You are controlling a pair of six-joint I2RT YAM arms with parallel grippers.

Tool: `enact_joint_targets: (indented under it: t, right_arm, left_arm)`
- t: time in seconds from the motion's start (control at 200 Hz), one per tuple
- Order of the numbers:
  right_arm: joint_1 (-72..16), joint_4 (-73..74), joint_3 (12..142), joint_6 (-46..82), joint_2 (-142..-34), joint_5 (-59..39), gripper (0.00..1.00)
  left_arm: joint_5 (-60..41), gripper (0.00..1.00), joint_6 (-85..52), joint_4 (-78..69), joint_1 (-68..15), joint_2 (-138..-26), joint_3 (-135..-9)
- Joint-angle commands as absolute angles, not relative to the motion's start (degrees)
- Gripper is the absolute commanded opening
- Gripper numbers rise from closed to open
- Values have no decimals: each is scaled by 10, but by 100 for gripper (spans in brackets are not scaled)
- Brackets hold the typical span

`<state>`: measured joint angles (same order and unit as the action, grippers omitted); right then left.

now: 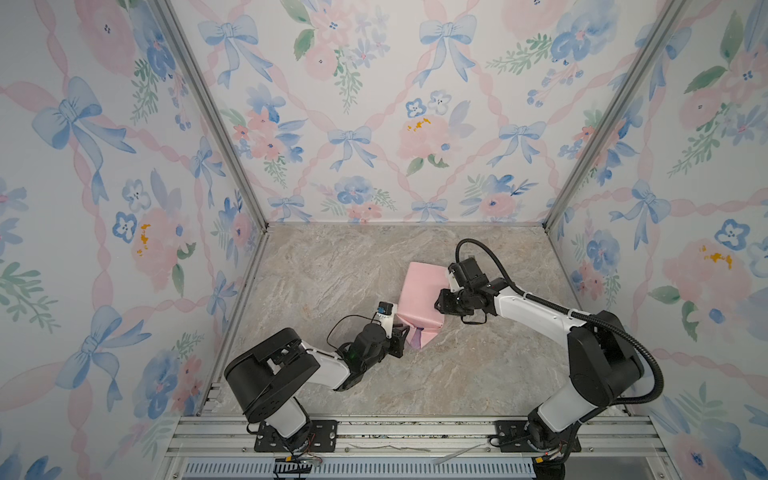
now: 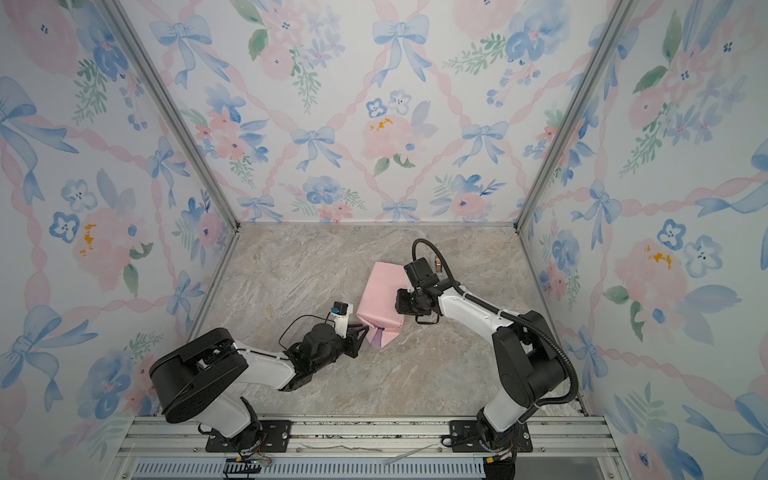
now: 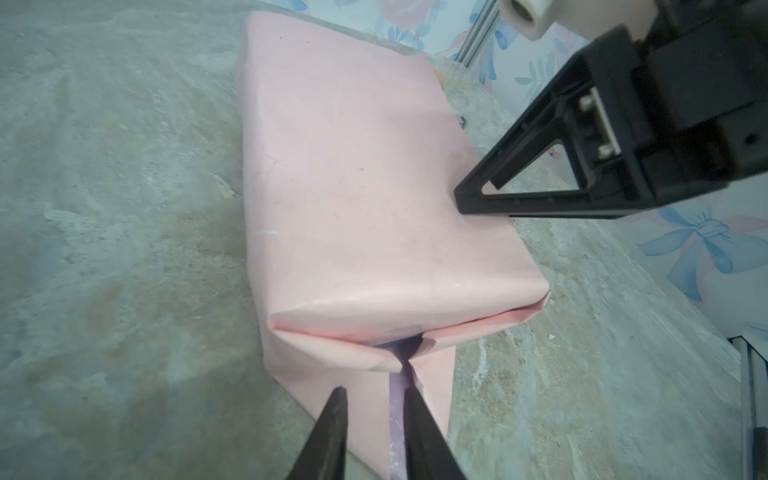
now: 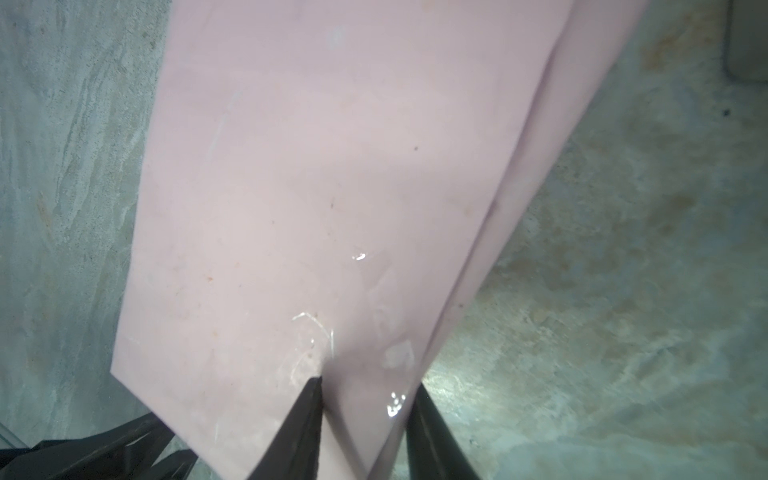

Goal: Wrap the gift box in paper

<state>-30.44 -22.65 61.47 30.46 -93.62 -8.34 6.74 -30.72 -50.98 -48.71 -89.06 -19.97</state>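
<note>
**Entry: parcel, partly wrapped, mid-table**

- **Paper** (image 1: 419,291): The pale pink face is outward. It is drawn snug round a flat rectangular form, and the parcel lies on the marble-patterned tabletop (image 1: 332,270) between the two arms.
- **Gift box:** It is wholly covered by the paper, and no part of it shows for certain.
- **Near end:** The side flaps are folded inward and meet at a narrow slit. The bottom flap (image 3: 365,415) lies flat on the table, pointing toward the left arm. A strip of the lilac face (image 3: 397,415) shows along its middle. This end is not yet closed.
- **Far end:** The detail is too small to tell.
- **Left gripper** (image 3: 376,392): It sits low at the near end with its jaws a narrow gap apart. The tips stand over the bottom flap, either side of the lilac strip, and nothing is seen pinched. It is probably placed there to take the flap and fold it up against the end.
- **Right gripper** (image 4: 368,390): It is over the parcel's right-hand long edge with its jaws apart. One fingertip (image 3: 461,199) bears on the top face and the other sits just off the edge. It probably serves as a hold-down, so the parcel cannot slide while the end is worked.
- **Progress (judged):** The body wrap looks complete, and the end closure is the step in hand.
- **Risk (judged):** The light parcel may skid on the smooth top, and the thin flap may crease or spring open.
</note>
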Motion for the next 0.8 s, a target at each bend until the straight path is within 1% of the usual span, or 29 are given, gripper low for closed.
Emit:
enact_joint_targets:
  t: [0.0, 0.075, 0.255, 0.795]
  right_arm:
    - [-307, -275, 607, 293, -942, -73, 34]
    - [-306, -275, 607, 291, -943, -74, 33]
    - [-308, -270, 604, 294, -943, -80, 32]
    - [-312, -264, 596, 295, -940, -87, 29]
  left_arm:
    - [100, 27, -318, -442, -480, -873, -192]
    - [91, 26, -318, -421, -473, -882, -201]
    - [56, 23, -317, -420, -470, -925, -231]
    - [27, 22, -301, -436, -471, -1037, -312]
